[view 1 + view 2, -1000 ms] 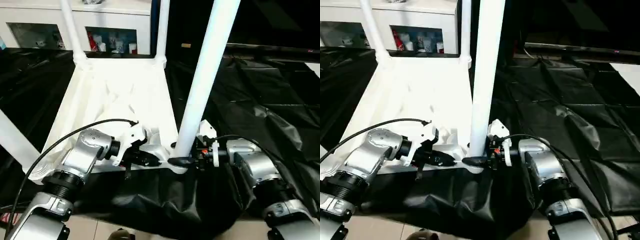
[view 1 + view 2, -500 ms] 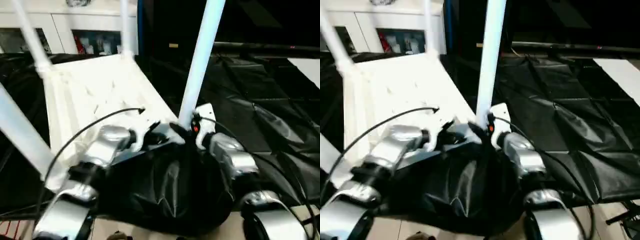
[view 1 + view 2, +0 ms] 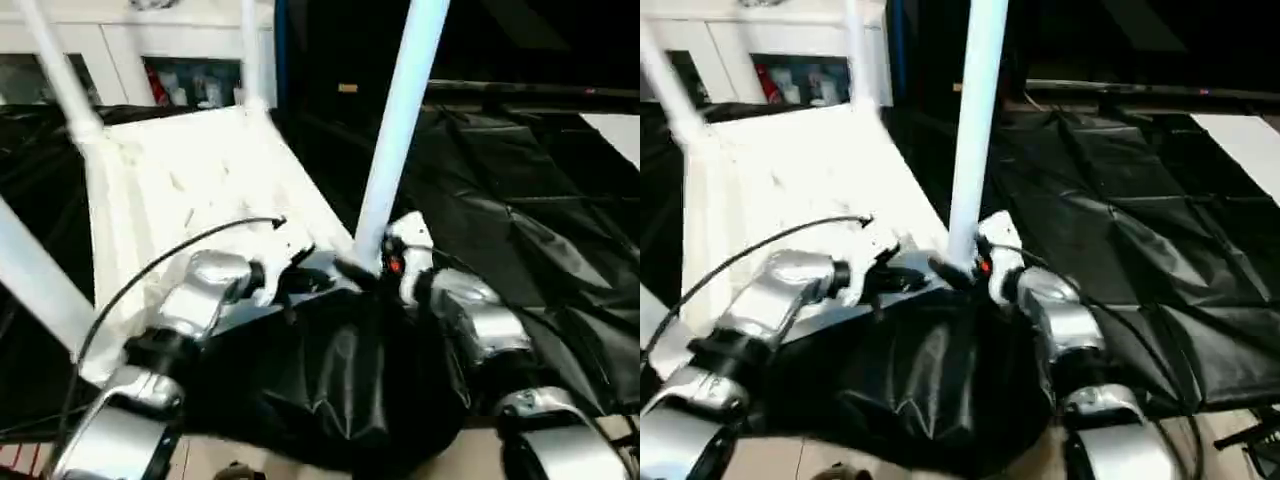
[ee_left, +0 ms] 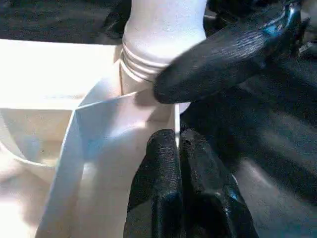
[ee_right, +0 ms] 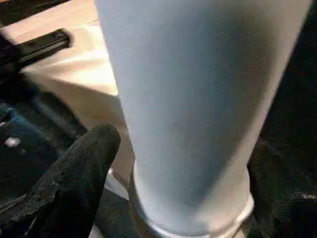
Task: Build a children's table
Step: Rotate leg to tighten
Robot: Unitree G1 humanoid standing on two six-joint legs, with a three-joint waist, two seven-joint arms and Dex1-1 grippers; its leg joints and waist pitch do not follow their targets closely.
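The tabletop [image 3: 200, 190] lies upside down on the black sheet [image 3: 520, 220], ribs up. Four legs stand from its corners: two at the far end by the cabinet [image 3: 150, 50], one at the left edge, and the near leg [image 3: 400, 120] in front of the robot. The left gripper [image 4: 178, 153] is pinched together, tips against the tabletop's corner by the socket. The right gripper [image 3: 350, 268] straddles the near leg's base, jaws spread around it, one finger [image 5: 79, 163] just beside it; whether they clamp it I cannot tell. Threads show above the socket, so this last leg probably needs more tightening.
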